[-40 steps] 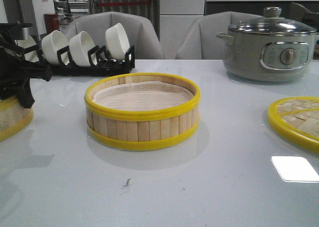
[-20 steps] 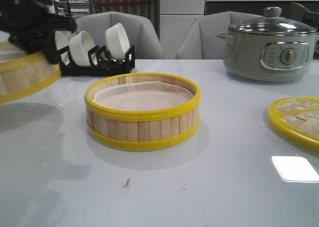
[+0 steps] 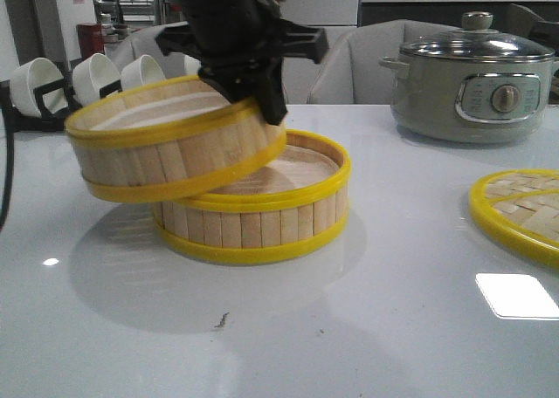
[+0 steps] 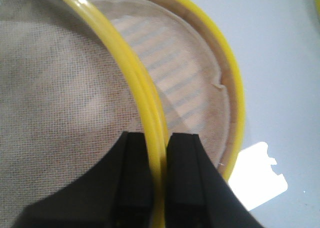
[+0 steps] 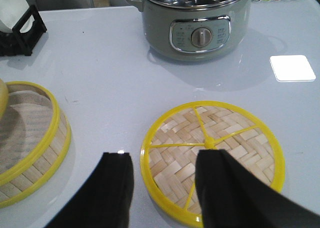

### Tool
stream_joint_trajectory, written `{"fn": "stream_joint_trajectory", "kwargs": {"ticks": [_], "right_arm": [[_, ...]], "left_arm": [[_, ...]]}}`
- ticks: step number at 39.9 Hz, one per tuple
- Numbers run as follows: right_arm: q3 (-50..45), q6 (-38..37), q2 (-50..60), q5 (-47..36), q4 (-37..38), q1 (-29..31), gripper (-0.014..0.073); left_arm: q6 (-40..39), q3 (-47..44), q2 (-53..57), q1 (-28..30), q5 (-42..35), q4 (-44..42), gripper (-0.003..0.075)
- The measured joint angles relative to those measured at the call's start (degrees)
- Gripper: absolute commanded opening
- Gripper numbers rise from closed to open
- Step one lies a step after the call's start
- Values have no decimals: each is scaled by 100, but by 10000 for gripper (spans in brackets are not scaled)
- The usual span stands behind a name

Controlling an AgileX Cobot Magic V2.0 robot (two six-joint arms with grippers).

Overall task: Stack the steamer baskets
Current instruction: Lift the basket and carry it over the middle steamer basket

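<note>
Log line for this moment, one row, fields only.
left end effector: shut on carried basket rim | carried basket: tilted, partly over table basket, not seated | right end effector: open above lid

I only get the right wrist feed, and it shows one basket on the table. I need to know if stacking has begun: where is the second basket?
Observer: The left pincer holds the second basket in the air, over the left part of the basket on the table.
Operator: How is it gripped?
Observer: By its yellow top rim, with one of the fingers inside the rim and the other outside.
Operator: Is it level?
Observer: No. In the front view it tilts, its left side hanging lower. I cannot tell whether the two baskets touch.
</note>
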State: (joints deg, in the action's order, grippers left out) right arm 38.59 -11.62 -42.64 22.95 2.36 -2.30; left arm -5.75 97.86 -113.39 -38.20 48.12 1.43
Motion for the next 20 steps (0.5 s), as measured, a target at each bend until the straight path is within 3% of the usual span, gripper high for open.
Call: {"fn": "stream_joint_trajectory", "kwargs": {"ticks": [8, 20], "right_arm": [[0, 0, 0, 0, 0, 0, 416], [0, 0, 0, 0, 0, 0, 416]], "left_arm": [[0, 293, -298, -348, -107, -12, 86], [0, 896, -510, -425, -28, 100, 86]]}}
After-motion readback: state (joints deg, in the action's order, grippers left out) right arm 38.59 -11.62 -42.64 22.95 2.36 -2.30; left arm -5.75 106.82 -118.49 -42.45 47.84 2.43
